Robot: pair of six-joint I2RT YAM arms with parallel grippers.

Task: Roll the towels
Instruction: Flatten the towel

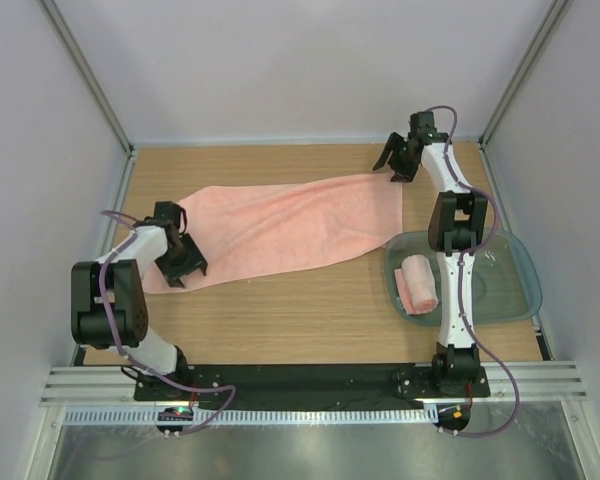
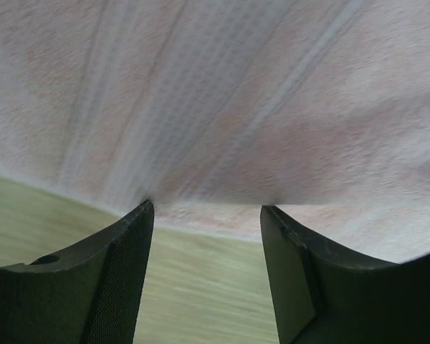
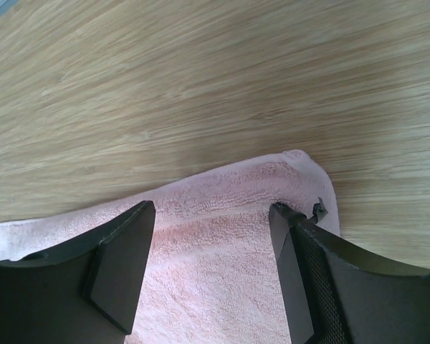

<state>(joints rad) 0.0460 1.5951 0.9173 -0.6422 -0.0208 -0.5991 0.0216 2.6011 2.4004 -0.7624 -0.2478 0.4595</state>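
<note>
Left tool (image 1: pixel 185 271) and right tool (image 1: pixel 392 169) both gape wide at opposite ends of the flat, salmon-pink terry towel (image 1: pixel 290 230) mid-frame.

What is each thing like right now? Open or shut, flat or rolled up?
long towel: spread flat on the table, not rolled.
small towel: rolled up, lying in the tray.
tray: holds the small towel.
left fingers: open, at the long towel's left end.
right fingers: open, over the long towel's far right corner.
</note>
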